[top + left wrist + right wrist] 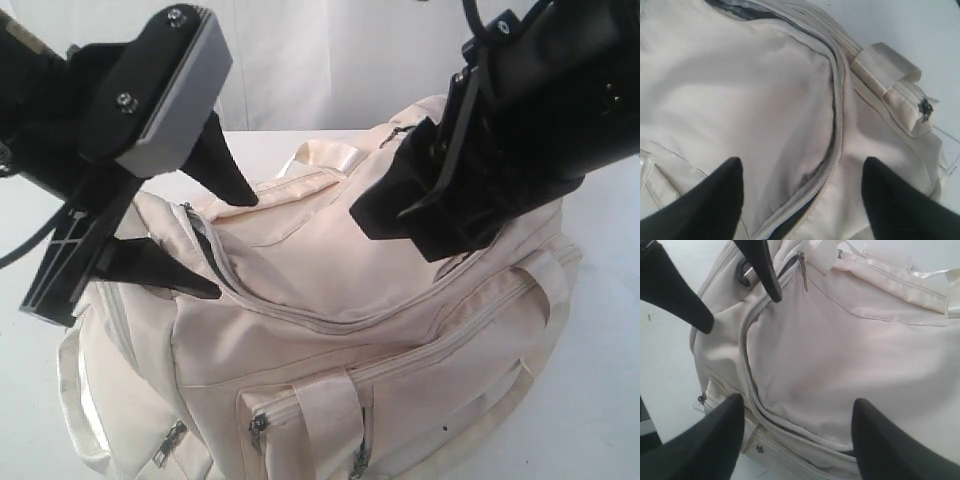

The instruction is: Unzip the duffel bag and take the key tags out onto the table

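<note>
Exterior view: left fingers [228,172] and right fingers [710,445] part open (empty) above duffel bag [330,290] on table [605,400].

Large cream fabric duffel bag [400,340], partly unseen
Near edge cropped; black right robot arm [540,130] hides its far right end.

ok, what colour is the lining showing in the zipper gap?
The lining is dark grey, against the cream duffel bag; clearest in the left wrist view.
</note>
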Tool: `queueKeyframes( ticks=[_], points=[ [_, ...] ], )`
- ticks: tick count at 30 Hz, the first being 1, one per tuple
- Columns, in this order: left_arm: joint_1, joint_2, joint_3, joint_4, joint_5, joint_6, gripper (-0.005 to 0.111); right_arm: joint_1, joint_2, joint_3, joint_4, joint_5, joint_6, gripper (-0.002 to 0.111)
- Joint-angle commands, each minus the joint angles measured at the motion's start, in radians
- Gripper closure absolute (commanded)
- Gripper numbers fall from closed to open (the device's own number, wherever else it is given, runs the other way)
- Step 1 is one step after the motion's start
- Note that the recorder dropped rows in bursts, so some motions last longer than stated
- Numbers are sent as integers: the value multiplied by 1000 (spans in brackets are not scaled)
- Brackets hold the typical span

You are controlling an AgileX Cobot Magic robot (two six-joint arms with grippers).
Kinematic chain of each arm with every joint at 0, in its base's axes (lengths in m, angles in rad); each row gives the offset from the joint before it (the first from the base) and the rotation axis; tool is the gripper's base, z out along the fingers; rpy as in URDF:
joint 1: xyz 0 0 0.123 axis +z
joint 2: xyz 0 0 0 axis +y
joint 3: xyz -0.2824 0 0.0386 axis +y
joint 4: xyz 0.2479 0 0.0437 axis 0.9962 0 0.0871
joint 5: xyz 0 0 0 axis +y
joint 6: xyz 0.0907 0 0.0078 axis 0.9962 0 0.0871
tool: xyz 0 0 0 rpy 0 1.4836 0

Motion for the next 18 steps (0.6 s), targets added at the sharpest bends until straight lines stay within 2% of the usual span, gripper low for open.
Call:
queueKeyframes(
  ticks=[1,4,9,18],
  points=[
    [-5,30,8,-31,9,51,54,3,-7,-5,-9,22,5,50],
    [-5,56,8,-31,11,76,54,3,-7,-5,-32,26,5,50],
    [-5,77,8,-28,4,87,46,3,-7,-5,-39,26,5,50],
    [-5,94,8,-6,-24,105,51,3,-7,-5,-39,26,5,50]
  ],
)
